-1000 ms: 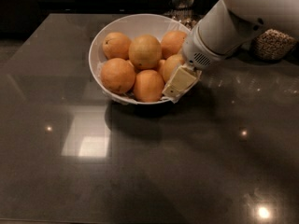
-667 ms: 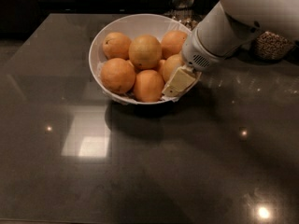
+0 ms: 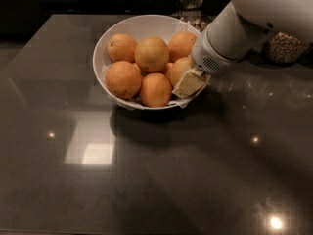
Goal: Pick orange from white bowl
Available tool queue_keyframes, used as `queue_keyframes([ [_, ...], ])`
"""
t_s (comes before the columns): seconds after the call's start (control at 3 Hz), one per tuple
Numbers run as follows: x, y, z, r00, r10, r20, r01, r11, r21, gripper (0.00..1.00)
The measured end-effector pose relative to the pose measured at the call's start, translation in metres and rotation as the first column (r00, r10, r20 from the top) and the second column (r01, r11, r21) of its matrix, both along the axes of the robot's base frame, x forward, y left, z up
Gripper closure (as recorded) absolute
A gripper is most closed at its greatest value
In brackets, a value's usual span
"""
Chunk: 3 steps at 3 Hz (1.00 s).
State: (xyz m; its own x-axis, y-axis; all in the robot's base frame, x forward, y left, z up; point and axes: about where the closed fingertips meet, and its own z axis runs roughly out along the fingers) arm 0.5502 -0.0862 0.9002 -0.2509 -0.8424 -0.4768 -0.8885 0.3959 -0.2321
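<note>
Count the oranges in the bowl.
6 oranges in the bowl: three at the back, two in front, one at right beside the pincer. More may hide underneath.

oranges in bowl (on table), hand at bowl's right rim, jar behind

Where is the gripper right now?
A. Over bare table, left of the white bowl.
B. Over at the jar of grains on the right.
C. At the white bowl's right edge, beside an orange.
C: the gripper sits at the right rim of the white bowl, close beside the orange.
</note>
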Motion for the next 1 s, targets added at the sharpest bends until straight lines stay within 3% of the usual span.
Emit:
queue_keyframes([
  [0.33,0.000,0.000,0.000,1.0000,0.000,0.000,0.000,1.000,0.000,0.94],
  [1.0,-0.003,-0.002,0.016,0.9996,0.016,0.023,-0.016,1.000,0.005,1.00],
])
